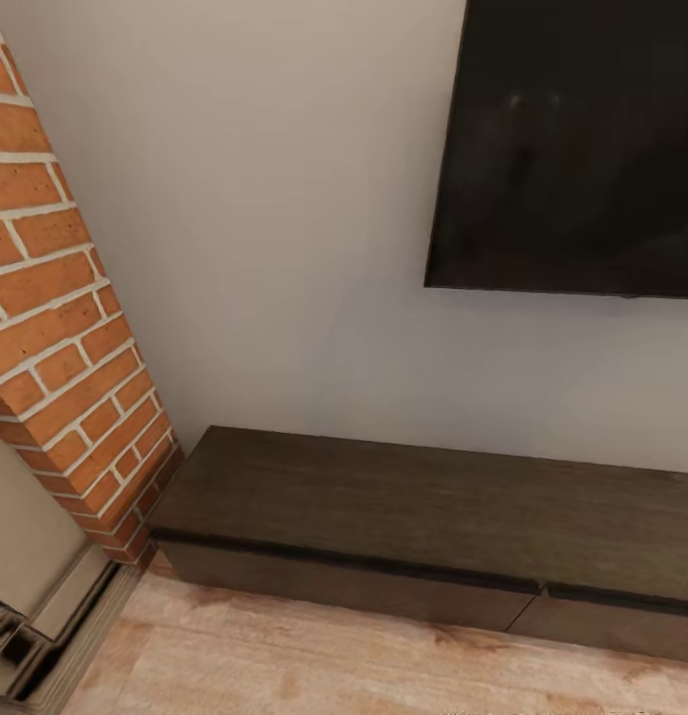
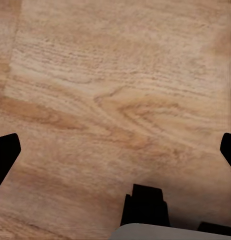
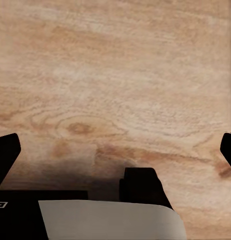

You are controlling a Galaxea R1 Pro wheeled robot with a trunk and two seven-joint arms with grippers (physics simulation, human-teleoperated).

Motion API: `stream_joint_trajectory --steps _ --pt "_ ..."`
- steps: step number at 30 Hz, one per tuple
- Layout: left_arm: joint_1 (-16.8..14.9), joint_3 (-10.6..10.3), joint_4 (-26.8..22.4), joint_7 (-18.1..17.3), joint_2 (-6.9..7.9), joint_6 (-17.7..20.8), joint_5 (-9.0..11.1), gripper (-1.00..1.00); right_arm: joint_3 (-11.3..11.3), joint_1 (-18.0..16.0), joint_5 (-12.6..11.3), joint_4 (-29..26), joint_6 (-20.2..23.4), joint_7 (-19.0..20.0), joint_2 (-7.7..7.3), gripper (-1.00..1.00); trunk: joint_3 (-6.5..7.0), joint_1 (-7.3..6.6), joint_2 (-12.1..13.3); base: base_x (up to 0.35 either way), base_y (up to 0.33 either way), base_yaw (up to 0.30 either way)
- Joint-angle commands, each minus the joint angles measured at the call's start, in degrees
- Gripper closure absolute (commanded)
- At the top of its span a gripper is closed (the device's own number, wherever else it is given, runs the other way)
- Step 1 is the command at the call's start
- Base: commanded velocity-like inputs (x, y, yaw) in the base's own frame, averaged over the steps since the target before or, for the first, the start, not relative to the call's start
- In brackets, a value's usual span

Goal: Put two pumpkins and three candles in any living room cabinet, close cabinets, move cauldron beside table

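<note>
Living room wall with black wall-mounted TV [image 1: 572,149]; long low dark brown wood-grain cabinet [image 1: 423,506] sits closed below. Left gripper [image 2: 115,150] and right gripper [image 3: 115,150] both spread wide, empty, aimed at plank floor [image 1: 334,660], probably just travelling.

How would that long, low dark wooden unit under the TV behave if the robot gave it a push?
The cabinet would probably not budge: it looks long, solid and heavy, sitting flat against the wall. Being so low and wide, it seems unlikely to tip. Its flat, handle-less drawer fronts would likely give a pincer little to grip.
</note>
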Motion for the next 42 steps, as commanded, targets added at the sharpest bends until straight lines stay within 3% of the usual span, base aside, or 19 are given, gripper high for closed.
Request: stream_joint_trajectory --steps 1,9,15,18,42 --pt "0.0 0.0 0.0 0.0 -0.01 0.0 0.0 -1.00 0.0 0.0 0.0 0.0 0.0 0.0 -0.01 -1.00 0.00 0.00 0.0 0.038 0.000 -0.280" --pt "0.0 0.0 0.0 -0.1 0.04 0.0 0.0 -1.00 -0.4 0.0 -1.3 0.0 0.2 -0.4 0.20 -1.00 -0.42 0.00 0.0 0.007 0.000 -0.177" --pt "0.0 0.0 0.0 -0.1 0.06 0.0 0.0 -1.00 -0.5 0.0 -6.8 0.0 0.2 -0.6 -0.01 -1.00 -0.95 0.00 0.0 0.000 0.000 -0.069" --pt "0.0 0.0 0.0 -0.1 0.06 0.0 0.0 -1.00 -0.5 0.0 -8.3 0.1 0.2 -0.6 -0.03 -1.00 -1.22 0.00 0.0 0.000 0.000 -0.063" --pt "0.0 0.0 0.0 -0.1 0.06 0.0 0.0 -1.00 -0.4 0.0 -8.8 0.1 0.2 -0.6 -0.02 -1.00 -3.40 0.00 0.0 0.000 0.000 -0.074"
